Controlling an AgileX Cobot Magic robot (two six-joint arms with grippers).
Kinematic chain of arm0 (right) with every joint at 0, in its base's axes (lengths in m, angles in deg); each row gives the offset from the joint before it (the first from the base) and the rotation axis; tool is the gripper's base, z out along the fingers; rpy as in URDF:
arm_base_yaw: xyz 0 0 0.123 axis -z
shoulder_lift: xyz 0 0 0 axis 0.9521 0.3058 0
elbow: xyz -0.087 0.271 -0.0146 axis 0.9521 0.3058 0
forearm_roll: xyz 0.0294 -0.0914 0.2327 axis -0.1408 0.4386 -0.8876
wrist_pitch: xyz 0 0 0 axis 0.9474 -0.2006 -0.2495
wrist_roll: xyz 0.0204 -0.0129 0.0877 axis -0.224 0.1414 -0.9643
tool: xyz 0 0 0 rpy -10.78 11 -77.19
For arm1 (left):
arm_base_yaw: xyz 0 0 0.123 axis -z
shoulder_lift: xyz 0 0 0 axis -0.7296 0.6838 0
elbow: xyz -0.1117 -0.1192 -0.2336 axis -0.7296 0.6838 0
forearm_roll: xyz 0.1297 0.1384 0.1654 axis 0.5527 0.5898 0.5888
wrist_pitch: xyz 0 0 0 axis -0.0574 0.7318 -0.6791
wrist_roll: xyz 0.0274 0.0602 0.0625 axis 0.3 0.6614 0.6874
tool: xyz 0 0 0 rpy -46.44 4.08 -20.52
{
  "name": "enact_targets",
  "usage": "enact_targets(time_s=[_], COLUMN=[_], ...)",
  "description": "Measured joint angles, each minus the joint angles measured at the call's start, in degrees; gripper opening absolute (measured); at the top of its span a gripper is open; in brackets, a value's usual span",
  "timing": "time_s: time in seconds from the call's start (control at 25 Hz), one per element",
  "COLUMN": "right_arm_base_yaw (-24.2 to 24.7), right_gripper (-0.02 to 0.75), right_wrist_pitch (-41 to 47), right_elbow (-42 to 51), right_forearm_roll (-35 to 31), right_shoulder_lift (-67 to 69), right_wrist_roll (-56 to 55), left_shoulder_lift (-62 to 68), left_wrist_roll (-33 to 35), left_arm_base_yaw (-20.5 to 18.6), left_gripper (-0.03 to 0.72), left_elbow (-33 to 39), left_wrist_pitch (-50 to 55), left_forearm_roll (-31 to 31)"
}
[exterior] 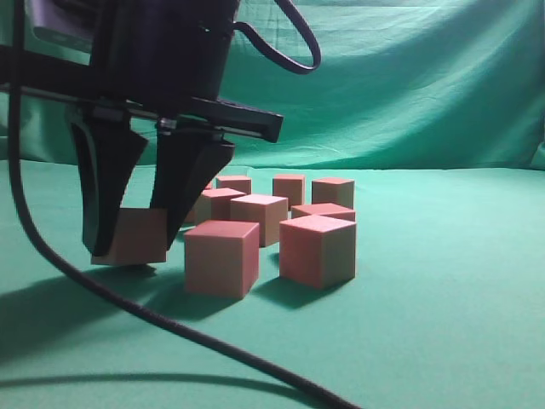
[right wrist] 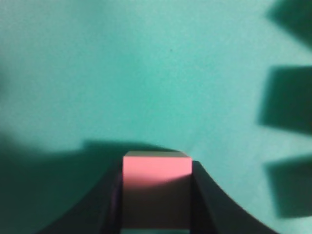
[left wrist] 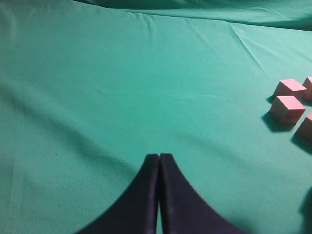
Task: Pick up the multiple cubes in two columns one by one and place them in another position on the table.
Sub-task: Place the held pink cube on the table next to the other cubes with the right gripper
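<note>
Right gripper [exterior: 128,243] jaws clamp pink cube [exterior: 134,236], near tabletop [exterior: 443,324]; lower flat, then release. Left gripper [left wrist: 159,161] jaws closed, empty.

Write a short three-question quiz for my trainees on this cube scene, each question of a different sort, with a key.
1. True or false: the right gripper has its jaws shut on a pink cube.
2. Multiple choice: the left gripper is A) holding a cube, B) shut with nothing between its jaws, C) wide open.
3. Fill in: in the exterior view, the held cube sits to the ____ of the other cubes on the green cloth.

Key: 1 true; 2 B; 3 left.
</note>
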Motion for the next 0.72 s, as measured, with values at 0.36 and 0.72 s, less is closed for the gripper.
enact_targets(time_s=[0.36,0.72], right_arm_base_yaw=[0.0,-0.24], right_gripper=[0.265,0.557], right_wrist_pitch=[1.01,3.71], right_elbow=[-0.26,-0.99], right_forearm_roll=[0.0,0.11], right_shoulder_lift=[0.35,0.69], right_wrist_roll=[-0.5,0.67], left_shoulder_lift=[0.0,0.0], left_wrist_roll=[0.0,0.0], left_arm_base_yaw=[0.0,0.0], left_gripper=[0.0,0.0], left_elbow=[0.0,0.0], left_wrist_pitch=[0.0,0.0], left_forearm_roll=[0.0,0.0])
